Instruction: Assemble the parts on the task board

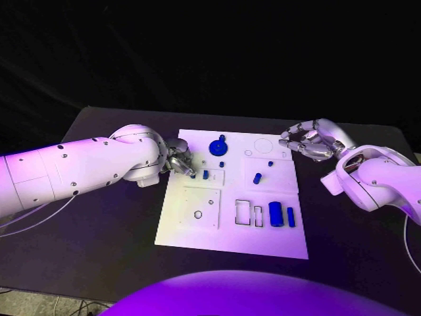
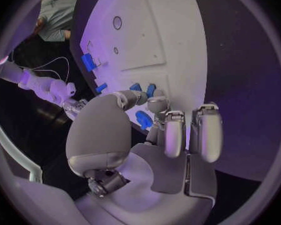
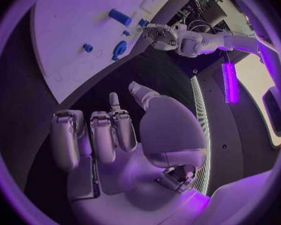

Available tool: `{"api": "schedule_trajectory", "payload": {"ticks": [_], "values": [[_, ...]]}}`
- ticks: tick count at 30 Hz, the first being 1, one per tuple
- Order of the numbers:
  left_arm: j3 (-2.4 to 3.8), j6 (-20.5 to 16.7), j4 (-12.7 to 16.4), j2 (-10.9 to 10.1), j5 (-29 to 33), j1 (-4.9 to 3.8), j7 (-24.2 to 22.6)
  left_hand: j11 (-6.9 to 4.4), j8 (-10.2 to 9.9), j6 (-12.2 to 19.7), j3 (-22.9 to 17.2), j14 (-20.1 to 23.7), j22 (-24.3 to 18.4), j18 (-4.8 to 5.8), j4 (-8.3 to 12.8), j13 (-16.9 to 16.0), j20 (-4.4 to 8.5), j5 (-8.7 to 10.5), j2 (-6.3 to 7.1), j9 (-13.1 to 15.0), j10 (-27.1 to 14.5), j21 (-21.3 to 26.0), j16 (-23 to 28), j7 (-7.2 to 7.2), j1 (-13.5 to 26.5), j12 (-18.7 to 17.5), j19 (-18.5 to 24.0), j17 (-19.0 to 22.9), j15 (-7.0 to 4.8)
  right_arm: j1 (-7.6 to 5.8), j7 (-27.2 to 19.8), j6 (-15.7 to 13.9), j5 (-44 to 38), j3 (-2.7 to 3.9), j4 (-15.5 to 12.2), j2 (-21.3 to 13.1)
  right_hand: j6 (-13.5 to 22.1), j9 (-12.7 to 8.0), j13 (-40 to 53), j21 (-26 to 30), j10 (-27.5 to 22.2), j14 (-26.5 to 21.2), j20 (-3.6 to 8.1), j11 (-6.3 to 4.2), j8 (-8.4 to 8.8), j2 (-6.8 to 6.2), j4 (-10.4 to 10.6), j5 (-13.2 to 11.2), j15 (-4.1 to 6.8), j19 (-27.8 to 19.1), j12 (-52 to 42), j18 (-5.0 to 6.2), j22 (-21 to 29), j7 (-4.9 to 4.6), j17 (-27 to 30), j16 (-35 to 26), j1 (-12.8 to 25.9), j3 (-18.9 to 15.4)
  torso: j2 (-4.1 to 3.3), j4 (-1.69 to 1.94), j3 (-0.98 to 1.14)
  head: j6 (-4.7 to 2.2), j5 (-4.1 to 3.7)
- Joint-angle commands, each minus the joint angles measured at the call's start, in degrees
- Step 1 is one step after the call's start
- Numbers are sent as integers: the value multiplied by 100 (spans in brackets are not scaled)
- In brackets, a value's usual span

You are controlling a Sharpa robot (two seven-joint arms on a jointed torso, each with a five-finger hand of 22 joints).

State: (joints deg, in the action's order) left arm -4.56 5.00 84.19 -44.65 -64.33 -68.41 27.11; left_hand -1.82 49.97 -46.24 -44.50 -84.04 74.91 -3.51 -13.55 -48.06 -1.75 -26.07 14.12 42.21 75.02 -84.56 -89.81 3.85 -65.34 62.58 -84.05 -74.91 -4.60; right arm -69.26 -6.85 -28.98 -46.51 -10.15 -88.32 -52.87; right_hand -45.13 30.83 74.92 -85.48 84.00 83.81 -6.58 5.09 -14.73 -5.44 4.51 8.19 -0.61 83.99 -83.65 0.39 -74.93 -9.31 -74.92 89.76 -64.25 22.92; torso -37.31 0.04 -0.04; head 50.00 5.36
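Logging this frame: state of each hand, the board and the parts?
left hand: fingers at a small blue part on the board, grip unclear
right hand: curled, holding nothing, off the board's edge
task board: flat on table
two blue bars: lying near board's right edge

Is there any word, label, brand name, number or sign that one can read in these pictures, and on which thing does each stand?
None can be read.
The task board carries only outlined shapes, cut-outs and blue parts, no writing.
The left hand, the right hand and both white arms bear no legible marking.
The black table bears no text.
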Motion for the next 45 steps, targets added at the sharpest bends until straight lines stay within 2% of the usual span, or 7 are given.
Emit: {"api": "schedule_trajectory", "payload": {"ticks": [1,9,18,28,33,42,45], "values": [[-16,85,8,33,123,15,11,-5,25,-72,-885,-596,384,111,971,-111,50,21,-12,19,99,-26,-19,-134,84,63,-105,-1509,-52,4,-46,9,-22,0,-8,-4,41,5,961,31,185,619,51,-59,-16,-1,29,40,38,369,-4,90,-1181,-17,-1508,24,-31,15,-2,0,0,0,-3],[-17,8,-18,49,176,14,26,-36,21,-48,-614,-596,384,111,844,-134,70,36,-9,67,130,-20,-19,-179,184,64,-105,-1509,-75,4,-49,-2,-22,0,-17,-8,41,5,961,31,185,619,51,-59,-16,-1,29,40,38,369,-4,90,-1181,-17,-1508,24,-31,15,-2,0,0,0,-17],[-19,34,-49,51,206,13,41,-77,-58,-120,-109,-596,400,115,560,-176,104,40,23,61,143,-18,-19,-241,325,82,-116,-1509,-110,4,-53,-19,-22,0,-23,-15,47,5,952,42,178,619,52,-58,-19,-3,33,41,39,364,8,92,-1174,-18,-1508,24,-38,12,1,2,-1,0,-23],[-21,29,-87,47,211,13,55,-86,-98,-183,126,-596,402,115,392,-210,114,34,21,52,141,-14,-19,-251,373,99,-118,-1509,-119,4,-59,-38,-22,0,-27,-20,47,5,952,42,178,619,52,-58,-19,-3,33,41,39,364,8,92,-1174,-18,-1508,24,-38,12,0,5,-6,0,-24],[-21,-1,-101,47,211,12,59,-87,-149,-249,576,-596,409,117,73,-247,116,37,36,52,137,-10,-19,-254,450,119,-123,-1509,-121,4,-64,-49,-20,0,-27,-22,47,5,952,42,178,619,52,-58,-19,-3,33,41,39,364,8,92,-1174,-18,-1508,24,-38,12,-1,4,-5,-1,-24],[-18,-50,-120,43,211,12,61,-81,-174,-299,1062,-596,414,117,-263,-278,114,42,40,74,139,-6,-19,-249,492,136,-127,-1509,-116,4,-67,-62,-17,0,-29,-27,53,5,945,52,172,619,52,-58,-20,-7,37,41,38,360,16,95,-1168,-19,-1508,24,-39,8,-1,3,-3,0,-25],[-15,-64,-124,41,211,12,62,-79,-173,-313,1172,-596,419,118,-301,-292,114,45,39,82,144,-7,-19,-247,515,145,-129,-1509,-115,4,-68,-64,-17,0,-29,-29,53,5,945,52,172,619,52,-58,-20,-7,37,41,38,360,16,95,-1168,-19,-1508,24,-39,8,0,4,-4,0,-26]]}}
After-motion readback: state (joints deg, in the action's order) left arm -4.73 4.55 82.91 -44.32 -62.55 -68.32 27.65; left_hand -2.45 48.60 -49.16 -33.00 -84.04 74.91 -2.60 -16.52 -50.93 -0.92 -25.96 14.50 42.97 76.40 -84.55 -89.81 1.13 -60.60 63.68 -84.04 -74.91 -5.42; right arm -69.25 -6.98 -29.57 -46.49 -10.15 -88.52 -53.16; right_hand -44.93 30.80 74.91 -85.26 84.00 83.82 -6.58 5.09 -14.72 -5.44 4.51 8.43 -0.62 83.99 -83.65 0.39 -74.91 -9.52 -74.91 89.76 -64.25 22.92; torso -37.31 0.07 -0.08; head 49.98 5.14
